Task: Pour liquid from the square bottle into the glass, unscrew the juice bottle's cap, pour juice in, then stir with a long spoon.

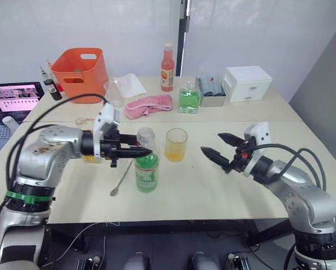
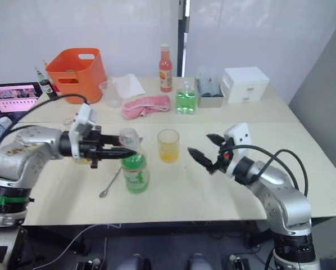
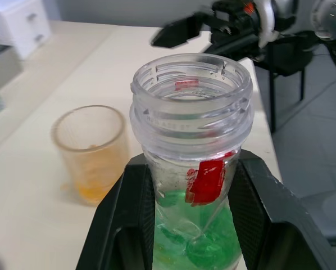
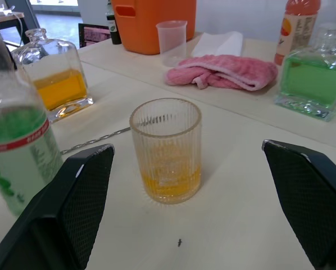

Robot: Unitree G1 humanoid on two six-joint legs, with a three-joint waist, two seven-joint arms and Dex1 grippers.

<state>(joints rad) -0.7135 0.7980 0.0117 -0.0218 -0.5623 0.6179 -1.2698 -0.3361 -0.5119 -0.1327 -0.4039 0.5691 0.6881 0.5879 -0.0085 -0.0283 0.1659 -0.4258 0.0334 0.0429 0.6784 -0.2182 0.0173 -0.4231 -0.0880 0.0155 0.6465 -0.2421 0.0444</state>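
- Left gripper (image 1: 135,152) is clamped on the uncapped juice bottle (image 1: 146,169) at its neck.
- Right gripper (image 1: 219,147) hangs spread, empty.
- The glass (image 1: 176,144) stands just beyond the bottle, between the grippers.
- A neck-only hold might let the bottle swing when tipped, spilling juice.

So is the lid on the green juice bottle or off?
Off. The juice bottle shows a bare threaded open mouth, with the left gripper clamped around its neck.

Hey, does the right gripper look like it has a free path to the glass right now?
Probably yes. The right gripper is open and faces the glass across bare table. The juice bottle, held by the left gripper, stands in front and to the left of the glass, out of the path.
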